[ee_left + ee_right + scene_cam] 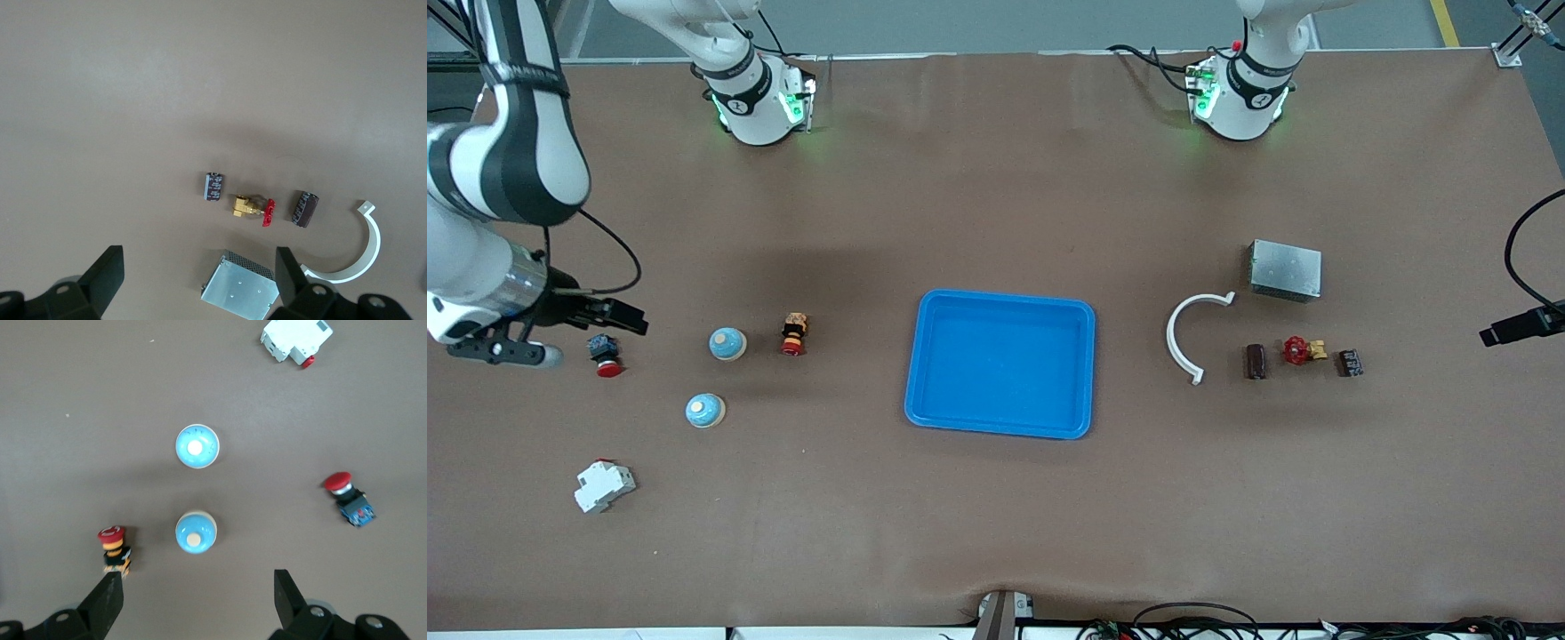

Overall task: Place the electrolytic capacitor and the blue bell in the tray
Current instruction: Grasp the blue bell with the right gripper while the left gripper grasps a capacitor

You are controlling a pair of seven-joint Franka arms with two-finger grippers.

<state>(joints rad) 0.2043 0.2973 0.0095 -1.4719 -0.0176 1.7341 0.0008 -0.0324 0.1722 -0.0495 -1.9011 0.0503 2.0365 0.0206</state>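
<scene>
The bright-blue tray [1000, 296] lies empty at mid-table. Two blue bells sit toward the right arm's end, one [727, 344] [195, 532] farther from the front camera than the other [705, 410] [197, 446]. The electrolytic capacitor [1256, 362] [305, 209], a dark brown cylinder, lies toward the left arm's end beside a white half-ring. A similar dark part with pale print [1351, 363] [213, 186] lies nearby. My right gripper [618, 317] [197, 607] hangs open high above the bells' area. My left gripper [1516, 327] [200, 283] hangs open high over the capacitor's group. Neither holds anything.
Near the capacitor are a grey metal box [1285, 270] [240, 287], a white half-ring clamp [1183, 333] [363, 257] and a red-handled brass valve [1303, 350] [253, 209]. By the bells lie a red push button [606, 356], a red-and-yellow stop button [793, 334] and a white breaker [604, 486].
</scene>
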